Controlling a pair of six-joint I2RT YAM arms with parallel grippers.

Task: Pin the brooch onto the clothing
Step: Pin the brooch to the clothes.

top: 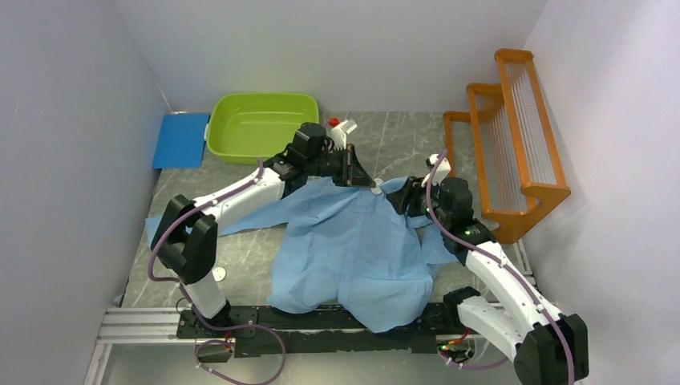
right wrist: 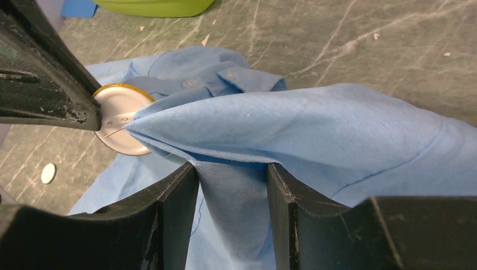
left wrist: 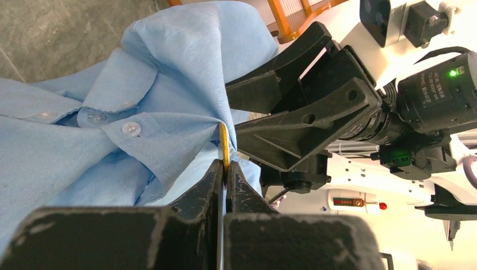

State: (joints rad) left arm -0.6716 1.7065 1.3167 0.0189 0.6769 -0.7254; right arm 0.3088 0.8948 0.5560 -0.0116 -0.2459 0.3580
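Note:
The clothing, a light blue shirt point(top: 353, 249), lies spread on the table with its collar end lifted. My left gripper point(top: 365, 183) is shut on the brooch point(right wrist: 121, 121), a round white disc with a gold rim, seen edge-on in the left wrist view point(left wrist: 224, 143) just above the closed fingertips point(left wrist: 225, 169). The brooch's thin pin touches the tip of a raised fold of shirt point(right wrist: 315, 124). My right gripper point(right wrist: 232, 169) is opening, with that bunched fold between its jaws, close against the left gripper. The collar and its buttons point(left wrist: 130, 129) lie just left of the brooch.
A green tub point(top: 261, 124) and a blue pad point(top: 180, 138) sit at the back left. An orange rack point(top: 513, 136) stands at the right. A small white and red object point(top: 343, 128) lies behind the left gripper. A small white disc point(top: 219, 273) rests near the left arm.

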